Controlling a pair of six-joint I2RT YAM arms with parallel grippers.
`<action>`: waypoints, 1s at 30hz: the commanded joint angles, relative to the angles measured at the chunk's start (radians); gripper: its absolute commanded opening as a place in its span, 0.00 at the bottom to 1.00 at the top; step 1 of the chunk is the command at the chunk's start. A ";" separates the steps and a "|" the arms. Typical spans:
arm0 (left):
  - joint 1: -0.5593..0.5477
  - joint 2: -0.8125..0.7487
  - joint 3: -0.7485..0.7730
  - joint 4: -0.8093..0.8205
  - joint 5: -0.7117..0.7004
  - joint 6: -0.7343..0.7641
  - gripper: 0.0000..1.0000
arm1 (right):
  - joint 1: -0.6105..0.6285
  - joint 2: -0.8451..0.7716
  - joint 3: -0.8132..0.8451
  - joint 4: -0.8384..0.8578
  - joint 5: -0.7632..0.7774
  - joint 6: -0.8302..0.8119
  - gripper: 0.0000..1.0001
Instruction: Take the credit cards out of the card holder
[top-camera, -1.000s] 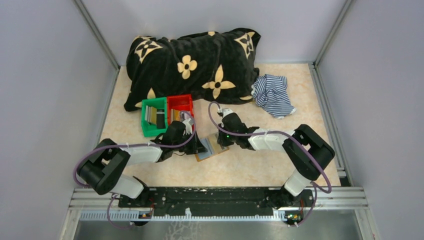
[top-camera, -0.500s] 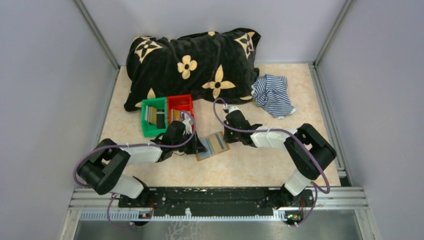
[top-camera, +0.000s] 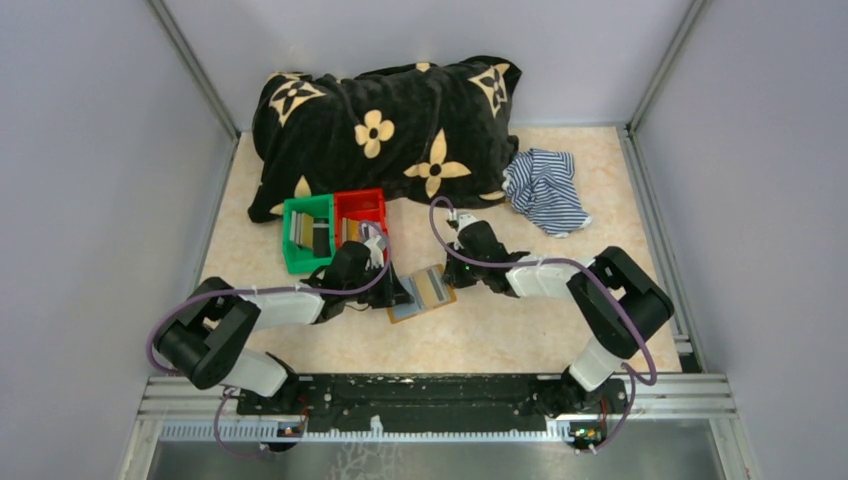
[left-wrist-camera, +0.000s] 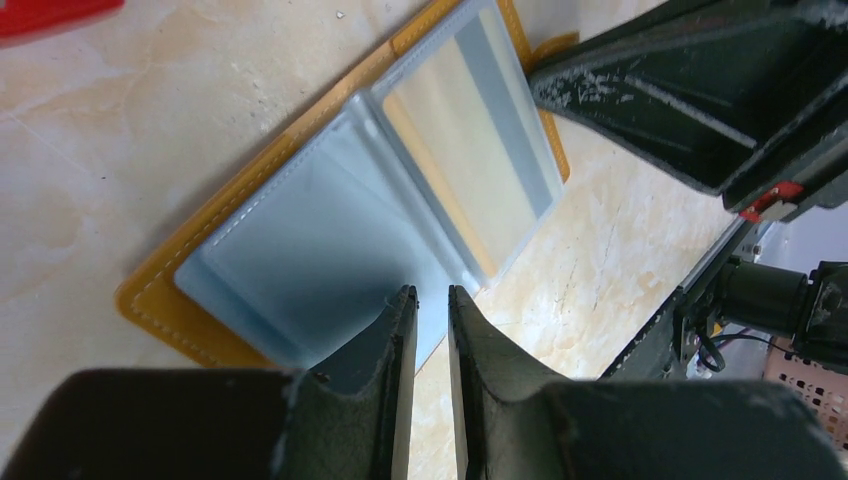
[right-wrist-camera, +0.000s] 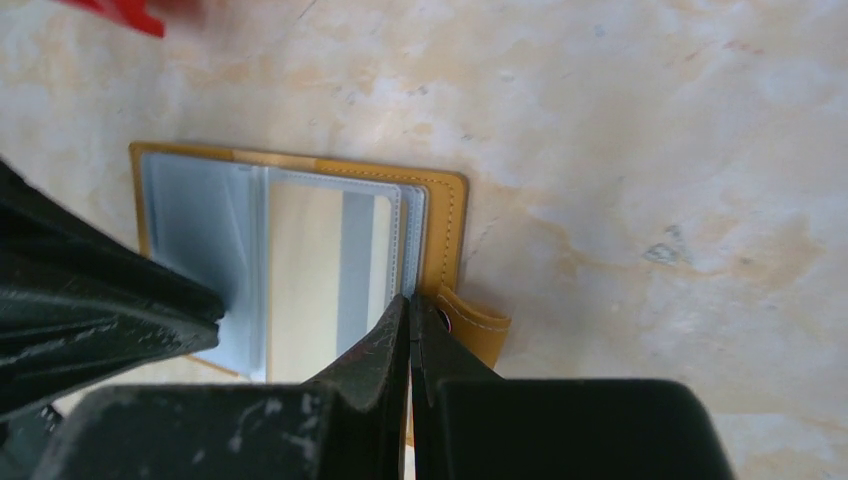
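Holder (top-camera: 422, 292) open flat on worktop (top-camera: 470, 335), card (right-wrist-camera: 320, 280) inside clear sleeve. Right fingers (right-wrist-camera: 385, 345) clenched, empty, at tab edge; left fingers (left-wrist-camera: 385, 345) slightly apart at sleeve edge (grip unclear). Risk: clenched tips skid, shove holder, card not freed.

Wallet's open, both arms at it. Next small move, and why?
Probably open the right end effector slightly and nudge it onto the yellowish card. Its jaws are shut at the card holder's tab edge, the card sits in its sleeve, and the left end effector stands at the other panel.
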 joint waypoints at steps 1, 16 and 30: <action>0.009 0.014 -0.008 -0.043 -0.018 0.026 0.24 | 0.008 -0.010 -0.037 0.114 -0.180 0.020 0.00; 0.013 0.000 -0.029 -0.038 -0.019 0.023 0.24 | 0.010 0.010 -0.041 0.231 -0.324 0.064 0.00; 0.022 0.002 -0.037 -0.030 -0.014 0.025 0.24 | 0.019 0.033 -0.032 0.277 -0.376 0.086 0.01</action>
